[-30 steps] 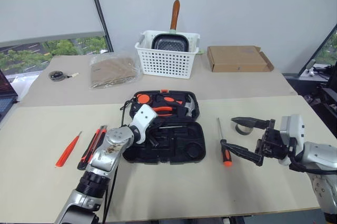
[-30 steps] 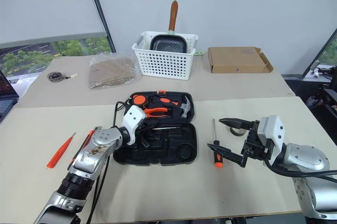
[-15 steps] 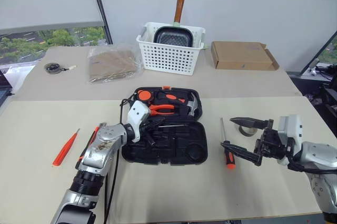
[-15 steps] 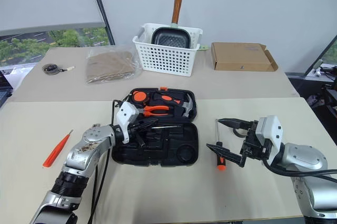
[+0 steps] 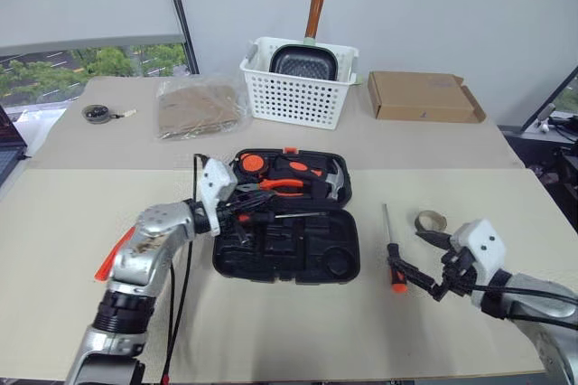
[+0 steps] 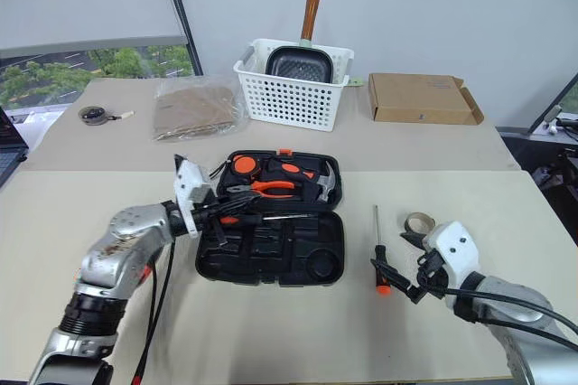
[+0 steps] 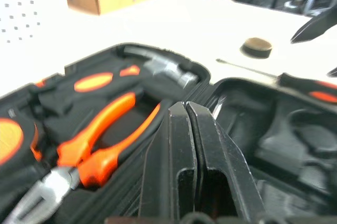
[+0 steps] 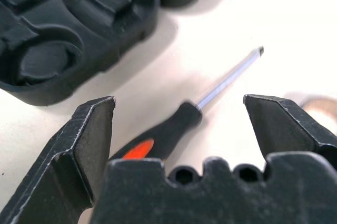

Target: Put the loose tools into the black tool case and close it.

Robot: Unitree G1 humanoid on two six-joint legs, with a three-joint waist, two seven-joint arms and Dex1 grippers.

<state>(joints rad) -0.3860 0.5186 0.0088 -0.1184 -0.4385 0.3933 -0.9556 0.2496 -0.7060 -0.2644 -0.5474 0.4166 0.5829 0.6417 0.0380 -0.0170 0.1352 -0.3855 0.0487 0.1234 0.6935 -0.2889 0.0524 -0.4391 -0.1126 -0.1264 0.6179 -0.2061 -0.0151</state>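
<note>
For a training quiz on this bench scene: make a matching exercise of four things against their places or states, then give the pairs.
Things:
1. Left hand
2. Right hand
3. Tan tape ring
4. Black-and-orange-handled screwdriver with a steel shaft

Places or states:
A. Lies on the table just right of the flat black plastic tool case
B. Fingers shut, over the open case
C. Fingers wide open, astride the screwdriver's handle
D. On the table right of the screwdriver

Pairs: 1-B, 2-C, 3-D, 4-A
</note>
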